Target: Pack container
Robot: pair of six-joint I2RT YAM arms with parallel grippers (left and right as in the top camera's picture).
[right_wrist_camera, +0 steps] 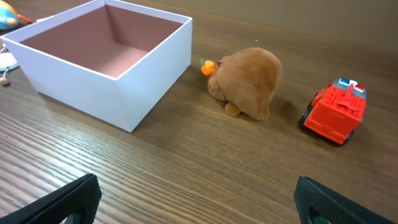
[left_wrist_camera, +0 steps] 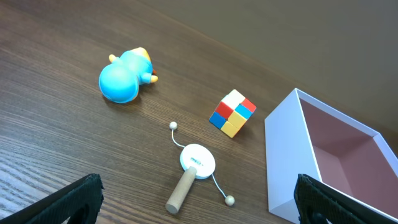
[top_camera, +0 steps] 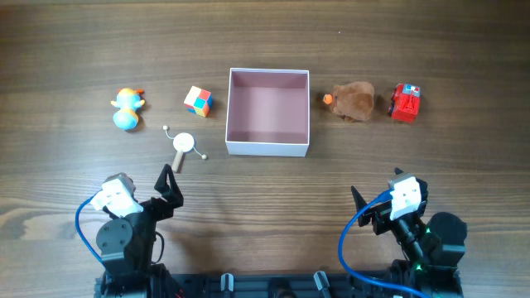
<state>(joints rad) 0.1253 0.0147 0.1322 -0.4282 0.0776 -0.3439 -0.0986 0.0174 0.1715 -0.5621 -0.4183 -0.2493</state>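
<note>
1. The container (top_camera: 267, 149), a square white-walled box with a pale pink inside, was found upright on the table (top_camera: 83, 50), at mid-width and towards the far side. Its pink floor was seen uncovered from overhead.
2. To the container's left, a multicoloured puzzle cube (top_camera: 198, 101) was noted near it, and a blue duck toy (top_camera: 127, 108) was noted further out, lying on its side.
3. A small pellet drum (top_camera: 183, 145) with a wooden handle and two beaded cords was recorded lying flat in front of the cube, apart from the container's wall.
4. To the container's right, a brown plush toy (top_camera: 354, 101) was noted just beside the wall but not touching it. A red toy fire truck (top_camera: 405, 103) was noted beyond it.
5. The left claw (top_camera: 170, 192) was observed at the near edge with its fingers spread wide, and nothing was held.
6. The right claw (top_camera: 368, 203) was likewise observed at the near edge, its fingers apart and nothing gripped.
</note>
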